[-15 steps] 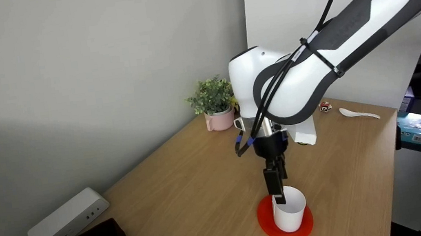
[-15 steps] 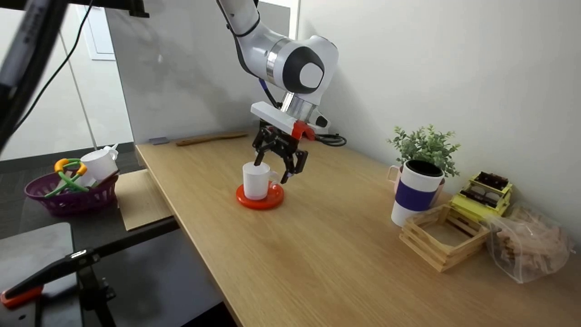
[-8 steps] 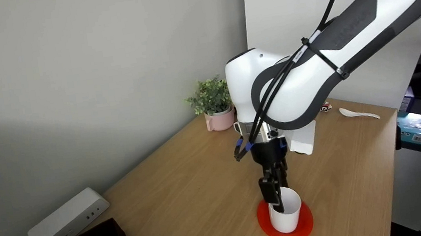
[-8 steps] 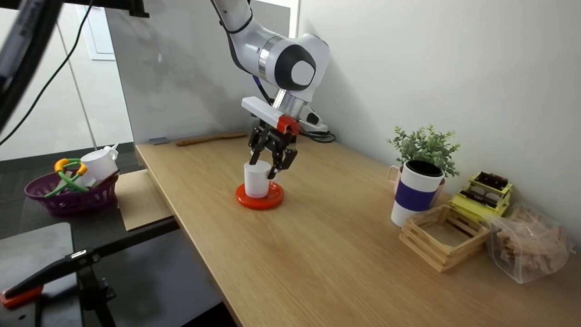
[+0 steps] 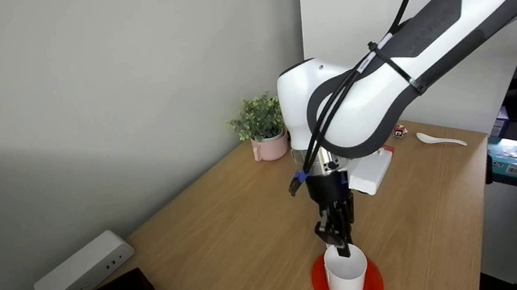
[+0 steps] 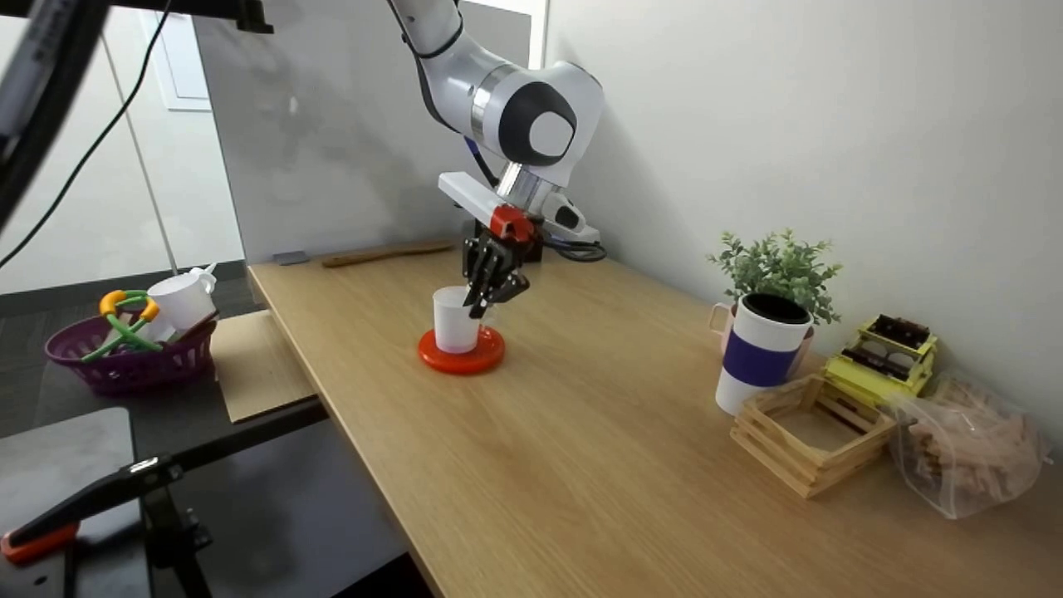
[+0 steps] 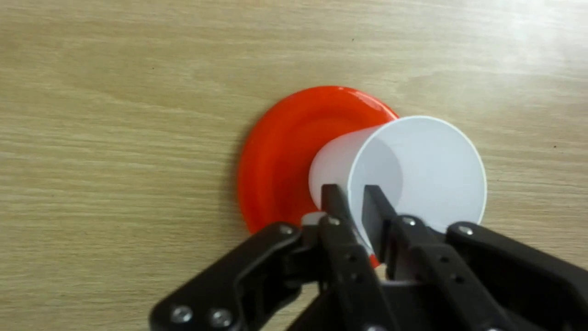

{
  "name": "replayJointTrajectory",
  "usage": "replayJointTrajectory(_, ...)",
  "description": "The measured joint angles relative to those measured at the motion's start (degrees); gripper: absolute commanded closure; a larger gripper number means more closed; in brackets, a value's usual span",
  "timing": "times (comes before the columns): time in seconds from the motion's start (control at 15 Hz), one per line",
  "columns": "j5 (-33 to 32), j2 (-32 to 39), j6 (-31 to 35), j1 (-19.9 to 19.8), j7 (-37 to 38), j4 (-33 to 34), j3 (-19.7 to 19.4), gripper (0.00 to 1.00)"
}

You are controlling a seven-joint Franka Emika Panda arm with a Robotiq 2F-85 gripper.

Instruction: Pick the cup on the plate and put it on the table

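Claw [image 7: 352,191] straddles the rim of the cup [image 7: 429,170], clamping unclear; plate [image 7: 280,156] beneath, grained table [image 6: 598,432], grey wall [image 5: 125,57] behind.

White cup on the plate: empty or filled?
Looks empty: the wrist view shows bare walls inside the cup, though the pincer hides part of it.

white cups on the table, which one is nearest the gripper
The plain white cup on the red plate, its rim between the gripper's fingers; the taller blue-banded cup stands apart.
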Motion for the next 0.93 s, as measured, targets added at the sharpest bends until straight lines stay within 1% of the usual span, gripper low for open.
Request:
replayJointTrajectory(0.27,0.5,-0.1,0.4,0.1,1.9,-0.4,0.0,1.00)
replayJointTrajectory(0.4,0.5,-0.5,2.0,0.3,3.1,-1.5,0.0,1.00)
replayJointTrajectory(0.67,0.5,-4.2,8.1,1.6,7.1,-7.3,0.0,1.00)
replayJointTrajectory(0.93,0.5,-9.4,14.9,3.7,11.7,-14.8,-0.1,1.00)
